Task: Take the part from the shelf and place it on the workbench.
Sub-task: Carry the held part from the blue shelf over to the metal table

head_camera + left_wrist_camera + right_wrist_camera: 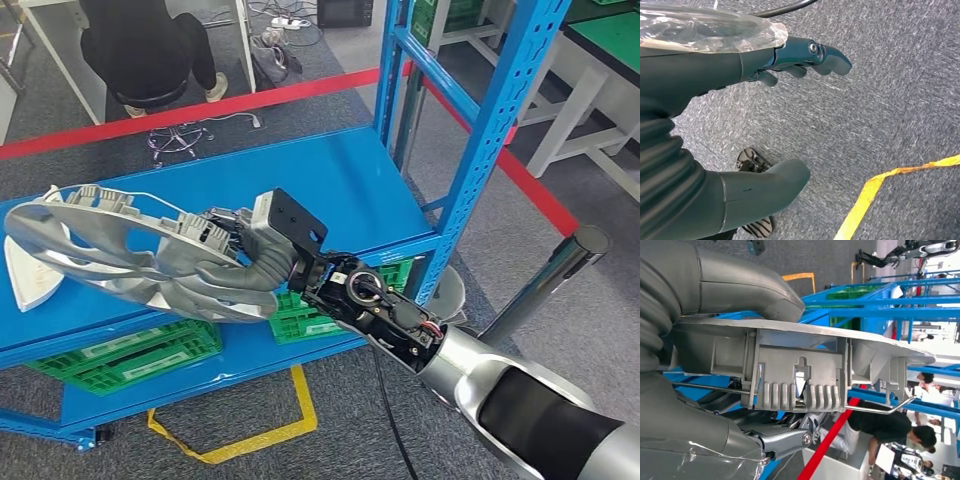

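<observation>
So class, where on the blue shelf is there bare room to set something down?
Bare blue shelf top lies between the right hand and the upright post. The near-left side is crowded: the silver part spans it, with a white piece beside it.

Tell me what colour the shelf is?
Bright blue, the shelf shows best in the head view.

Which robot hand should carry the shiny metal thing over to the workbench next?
The right robot hand, most likely. It already grips the silver metal part above the blue shelf. The left robot hand hangs open over the grey carpet, holding nothing.
</observation>
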`<state>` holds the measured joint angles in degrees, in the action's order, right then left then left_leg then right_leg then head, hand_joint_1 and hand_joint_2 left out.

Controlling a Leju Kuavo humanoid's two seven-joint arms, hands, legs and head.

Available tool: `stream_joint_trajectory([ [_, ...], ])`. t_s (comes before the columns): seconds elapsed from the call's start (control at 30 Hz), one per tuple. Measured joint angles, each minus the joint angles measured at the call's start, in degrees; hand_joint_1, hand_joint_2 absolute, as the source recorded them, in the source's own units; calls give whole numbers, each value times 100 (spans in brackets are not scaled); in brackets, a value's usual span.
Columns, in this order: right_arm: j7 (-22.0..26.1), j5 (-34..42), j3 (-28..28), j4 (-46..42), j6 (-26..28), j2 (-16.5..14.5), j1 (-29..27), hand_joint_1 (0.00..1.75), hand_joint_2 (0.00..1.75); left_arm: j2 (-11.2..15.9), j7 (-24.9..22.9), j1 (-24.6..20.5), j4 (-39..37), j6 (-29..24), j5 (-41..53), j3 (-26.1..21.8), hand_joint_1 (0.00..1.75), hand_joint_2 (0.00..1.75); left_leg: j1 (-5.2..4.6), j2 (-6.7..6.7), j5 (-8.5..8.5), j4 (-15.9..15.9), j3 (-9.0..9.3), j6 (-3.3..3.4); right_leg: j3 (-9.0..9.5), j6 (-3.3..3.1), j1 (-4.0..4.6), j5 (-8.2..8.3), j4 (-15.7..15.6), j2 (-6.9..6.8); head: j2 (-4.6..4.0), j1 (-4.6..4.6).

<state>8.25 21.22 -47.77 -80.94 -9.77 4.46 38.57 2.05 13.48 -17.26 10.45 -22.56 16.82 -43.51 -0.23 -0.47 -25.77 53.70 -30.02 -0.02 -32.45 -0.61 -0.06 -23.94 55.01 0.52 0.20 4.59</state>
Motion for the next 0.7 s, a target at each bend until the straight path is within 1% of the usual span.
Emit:
stream_joint_trajectory([
  [0.1, -1, -4, -10, 0, 21, 2, 3, 175, 175, 9, -1, -1, 0, 7, -1, 19, 0, 175, -1, 0, -2, 21, -15, 39, 4, 38, -1, 13, -13, 0, 0, -1],
  [0.13, -2, -6, -9, -2, 29, 3, 6, 175, 175, 9, -1, -2, 0, 9, -1, 31, 0, 175, 22, 4, 20, -7, -5, 63, 0, 59, 8, 12, -18, 0, 0, 1],
  [0.17, -3, -8, -9, -3, 36, 5, 10, 175, 175, 9, -2, -5, 0, 10, -1, 43, 0, 175, 43, 13, 47, -47, 11, 85, -21, 85, 15, -15, 5, -1, 0, 3],
  [0.2, -4, -10, -8, -5, 42, 8, 17, 175, 175, 7, -4, -8, 0, 11, -1, 53, 0, 175, 67, 23, 74, -88, 27, 106, -77, 108, 20, -98, 116, -3, 0, 11],
  [0.23, -5, -13, -8, -6, 50, 11, 23, 175, 175, 5, -8, -9, 0, 14, -1, 61, 0, 175, 90, 33, 95, -123, 42, 120, -189, 130, 19, -243, 361, -6, 0, 24],
  [0.3, -6, -15, -10, -5, 63, 19, 22, 175, 175, 4, -15, -5, 0, 17, -1, 69, 0, 175, 94, 41, 100, -129, 43, 127, -538, 175, -13, -601, 1159, -11, 0, 47],
  [0.33, -8, -15, -12, -4, 69, 26, 14, 175, 175, 2, -16, -2, 0, 19, -1, 74, 0, 175, 97, 41, 98, -127, 44, 124, -697, 198, -33, -707, 1508, -13, 0, 54],
  [0.37, -12, -15, -15, -2, 72, 36, 7, 175, 175, -1, -17, 0, 0, 20, -1, 80, 0, 175, 103, 39, 93, -122, 45, 117, -777, 218, -52, -710, 1671, -15, 0, 56],
  [0.4, -16, -15, -18, 1, 74, 46, 4, 175, 175, -5, -17, 1, 0, 21, -1, 86, 0, 175, 114, 33, 83, -110, 48, 102, -744, 237, -72, -591, 1582, -16, 0, 61],
  [0.43, -20, -15, -20, 2, 75, 55, 3, 175, 175, -10, -17, 1, 0, 21, -1, 91, 0, 175, 130, 25, 66, -90, 55, 77, -602, 254, -93, -382, 1264, -19, 0, 66],
  [0.47, -22, -15, -21, 3, 76, 58, 2, 175, 175, -14, -17, 1, 1, 22, -1, 95, 0, 175, 146, 18, 40, -64, 59, 42, -409, 272, -110, -196, 851, -18, 0, 70],
  [0.5, -22, -15, -22, 4, 77, 59, 6, 175, 175, -13, -18, -3, 3, 22, -1, 96, 0, 175, 148, 11, 16, -28, 50, 4, -220, 279, -113, -64, 477, -11, 0, 76],
  [0.53, -19, -15, -23, 5, 78, 59, 11, 175, 175, -11, -19, -8, 5, 22, -1, 96, 0, 175, 143, 8, 1, 4, 27, -32, -90, 261, -110, -13, 224, -4, 0, 79],
  [0.57, -15, -15, -25, 7, 79, 60, 13, 175, 175, -9, -19, -10, 8, 22, -2, 97, 0, 175, 137, 7, -3, 23, -1, -64, -35, 230, -97, -35, 118, 8, 0, 75],
  [0.63, -11, -15, -25, 9, 80, 61, 16, 175, 175, -11, -21, -8, 11, 22, -3, 98, 0, 175, 135, 9, 10, 34, -36, -119, -40, 132, -81, -52, 99, 22, 0, 63],
  [0.67, -11, -15, -25, 10, 80, 61, 16, 175, 175, -14, -22, -5, 11, 22, -3, 98, 0, 175, 144, 12, -15, 59, -45, -145, -43, 91, -84, -43, 93, 23, 0, 54],
  [0.7, -12, -15, -25, 10, 80, 61, 19, 175, 175, -16, -24, -8, 11, 22, -2, 98, 0, 175, 148, 15, -94, 169, -94, -168, -44, 52, -92, -31, 83, 18, 0, 41],
])
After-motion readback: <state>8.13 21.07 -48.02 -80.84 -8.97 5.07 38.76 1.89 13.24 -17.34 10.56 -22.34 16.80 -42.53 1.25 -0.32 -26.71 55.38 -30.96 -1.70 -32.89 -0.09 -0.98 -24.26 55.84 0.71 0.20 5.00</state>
